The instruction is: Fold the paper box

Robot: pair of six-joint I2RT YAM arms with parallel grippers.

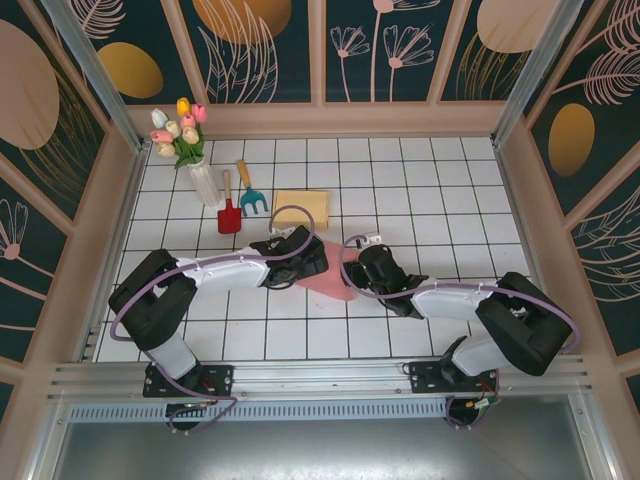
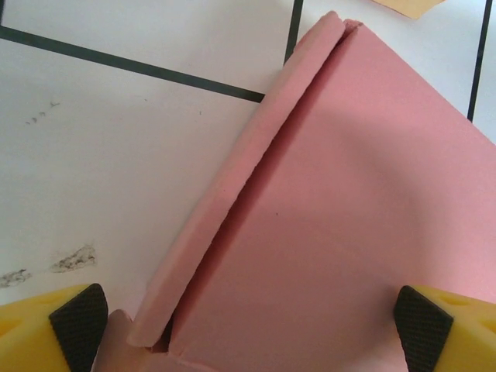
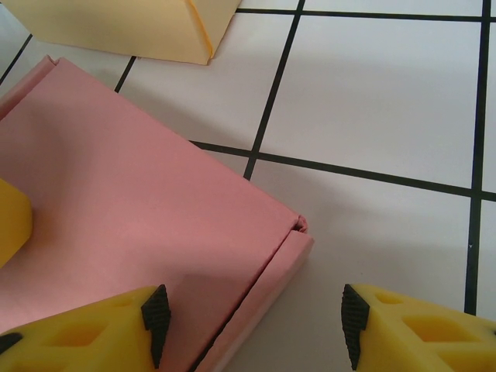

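Note:
The pink paper box (image 1: 328, 277) lies flat on the tiled table between my two grippers. In the left wrist view the box (image 2: 349, 209) has a narrow side wall (image 2: 232, 194) folded up along its left edge. My left gripper (image 2: 249, 329) is open wide, one fingertip (image 2: 77, 325) over the table and the other over the pink panel. In the right wrist view the box (image 3: 132, 201) shows a folded side strip (image 3: 267, 291) running between the fingers. My right gripper (image 3: 256, 325) stands open over that edge, touching nothing.
A yellow paper box (image 1: 300, 208) lies just behind the pink one, also at the top left of the right wrist view (image 3: 132, 27). A white vase of tulips (image 1: 192, 150), a red shovel (image 1: 229, 212) and a teal rake (image 1: 251, 195) stand at the back left. Wooden walls ring the table.

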